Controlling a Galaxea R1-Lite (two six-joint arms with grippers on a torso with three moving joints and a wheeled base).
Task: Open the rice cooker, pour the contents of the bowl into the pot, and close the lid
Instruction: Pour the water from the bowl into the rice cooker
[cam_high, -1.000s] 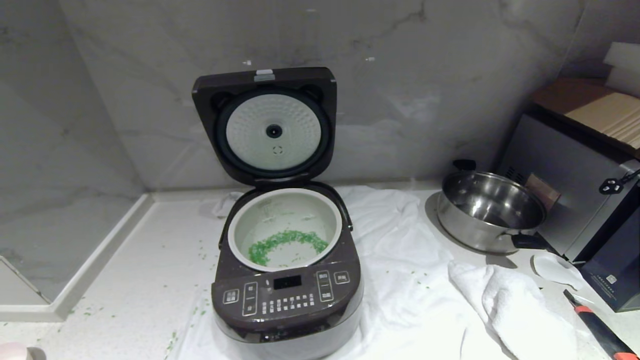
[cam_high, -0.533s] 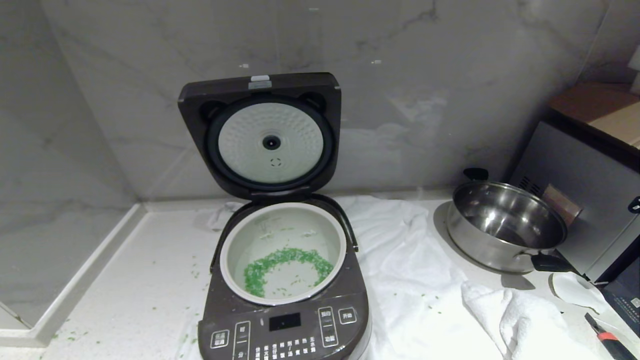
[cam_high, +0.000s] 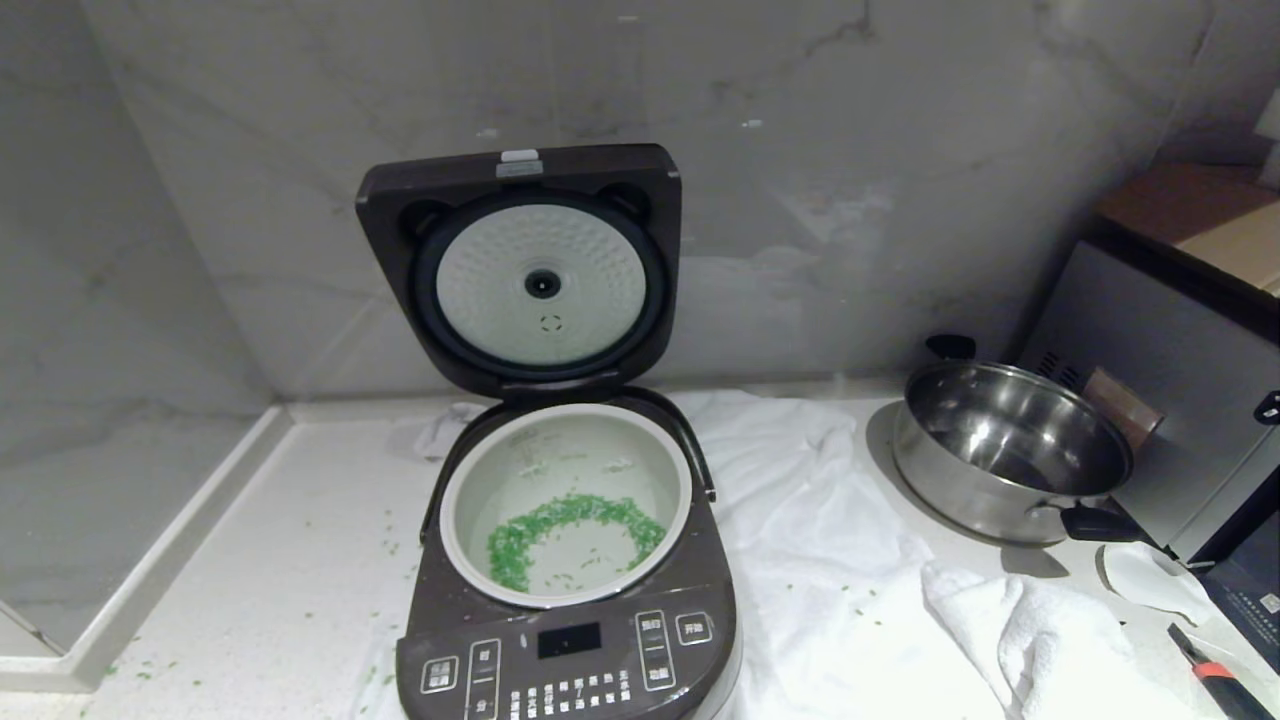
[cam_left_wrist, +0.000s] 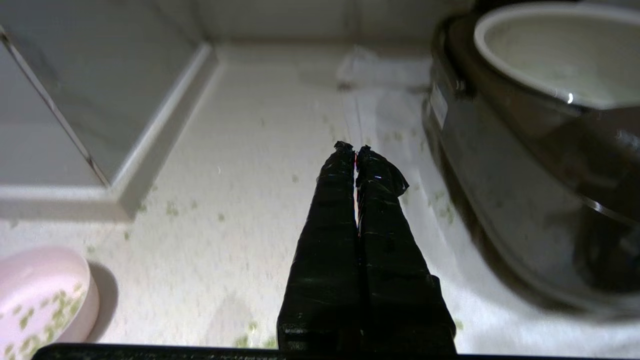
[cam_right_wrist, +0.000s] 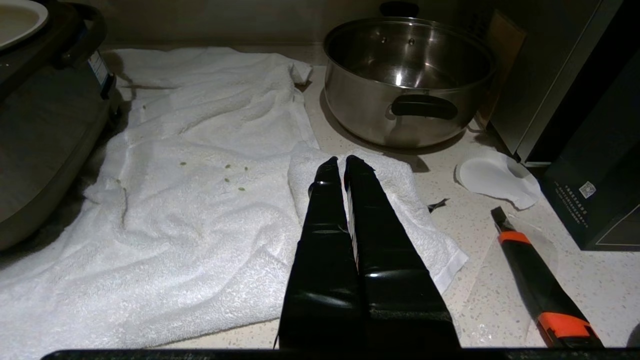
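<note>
The dark rice cooker (cam_high: 570, 655) stands at the counter's middle with its lid (cam_high: 520, 265) raised against the wall, white dimpled disc showing. Its pale pot (cam_high: 565, 505) holds a ring of green contents (cam_high: 560, 520). The pink bowl (cam_left_wrist: 35, 300) rests on the counter left of the cooker (cam_left_wrist: 505, 165), with a few green bits inside; it is outside the head view. My left gripper (cam_left_wrist: 354, 147) is shut and empty, low over the counter between bowl and cooker. My right gripper (cam_right_wrist: 339, 161) is shut and empty over a folded white towel (cam_right_wrist: 400, 200). Neither arm shows in the head view.
A steel pan (cam_high: 1010, 450) with black handles stands right of the cooker. A white cloth (cam_high: 830, 560) lies under and right of the cooker. An orange-and-black knife (cam_right_wrist: 540, 285) and dark appliances (cam_high: 1180, 330) crowd the right. Green bits (cam_high: 390, 545) are scattered on the counter; a raised ledge (cam_high: 150, 570) bounds the left.
The whole head view shifted a second ago, so the cooker sits lower and larger in it, then held still. The lid stays raised and the green bits stay in the pot.
</note>
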